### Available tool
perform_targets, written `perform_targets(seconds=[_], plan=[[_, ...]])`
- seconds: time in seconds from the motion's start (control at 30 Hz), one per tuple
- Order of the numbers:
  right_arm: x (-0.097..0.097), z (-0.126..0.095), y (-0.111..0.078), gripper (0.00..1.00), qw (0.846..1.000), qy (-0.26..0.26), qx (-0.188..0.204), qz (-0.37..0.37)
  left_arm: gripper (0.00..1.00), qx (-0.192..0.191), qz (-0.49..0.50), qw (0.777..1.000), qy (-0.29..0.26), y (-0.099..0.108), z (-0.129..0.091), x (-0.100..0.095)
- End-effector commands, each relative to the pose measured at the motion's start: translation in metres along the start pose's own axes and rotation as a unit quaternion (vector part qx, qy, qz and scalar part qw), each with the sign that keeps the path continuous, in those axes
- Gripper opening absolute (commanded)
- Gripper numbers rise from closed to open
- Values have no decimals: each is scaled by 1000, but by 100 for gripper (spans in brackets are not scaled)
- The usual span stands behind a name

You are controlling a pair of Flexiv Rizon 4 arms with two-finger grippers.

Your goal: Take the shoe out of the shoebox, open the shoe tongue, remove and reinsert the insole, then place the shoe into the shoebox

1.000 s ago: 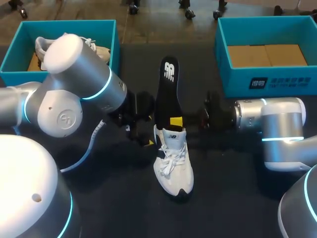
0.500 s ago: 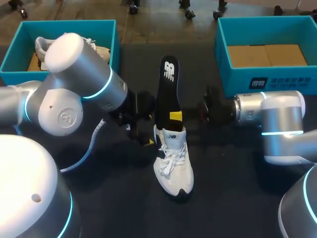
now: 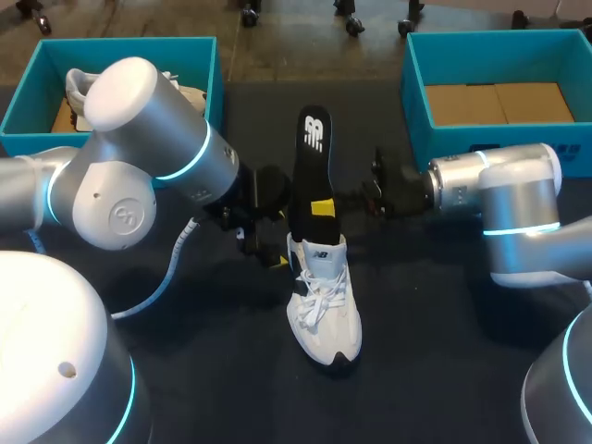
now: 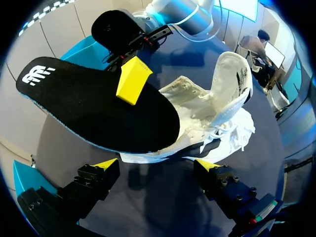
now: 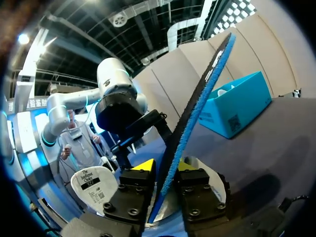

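A white shoe (image 3: 321, 301) lies on the dark table, toe toward me. A black insole (image 3: 310, 176) sticks up out of its opening, tilted away. My right gripper (image 3: 323, 209) is shut on the insole's lower part, one yellow finger on each face, as the right wrist view shows: gripper (image 5: 165, 168), insole (image 5: 197, 103). My left gripper (image 3: 270, 250) stands open just left of the shoe's heel. In the left wrist view the left gripper (image 4: 157, 165) is wide open with the shoe (image 4: 217, 113) and insole (image 4: 89, 103) ahead of it, touching neither.
A teal shoebox (image 3: 28, 106) at the back left holds another white shoe (image 3: 180, 92). A second teal shoebox (image 3: 504, 153) at the back right shows only a cardboard floor. Both arms crowd the table's middle around the shoe.
My right arm has pushed in toward the left, and its yellow finger now sits higher on the insole. The insole has tipped slightly. The left arm has barely shifted.
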State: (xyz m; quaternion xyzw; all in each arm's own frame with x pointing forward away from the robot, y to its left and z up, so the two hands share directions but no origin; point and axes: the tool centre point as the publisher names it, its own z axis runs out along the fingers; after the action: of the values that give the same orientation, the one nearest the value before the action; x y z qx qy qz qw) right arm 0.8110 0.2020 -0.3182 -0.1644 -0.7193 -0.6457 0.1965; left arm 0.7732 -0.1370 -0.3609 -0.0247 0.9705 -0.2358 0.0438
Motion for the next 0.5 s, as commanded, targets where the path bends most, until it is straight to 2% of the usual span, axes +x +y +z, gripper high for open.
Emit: perform_targets(seconds=[0.03,0.5], plan=[[1,0,3,0,1000,1,7,2,100,-3,1,1000,-2,-2,2,-5],[13,-1,-13,0,999,2,22,25,100,-5,0,1000,-5,-4,2,-3]])
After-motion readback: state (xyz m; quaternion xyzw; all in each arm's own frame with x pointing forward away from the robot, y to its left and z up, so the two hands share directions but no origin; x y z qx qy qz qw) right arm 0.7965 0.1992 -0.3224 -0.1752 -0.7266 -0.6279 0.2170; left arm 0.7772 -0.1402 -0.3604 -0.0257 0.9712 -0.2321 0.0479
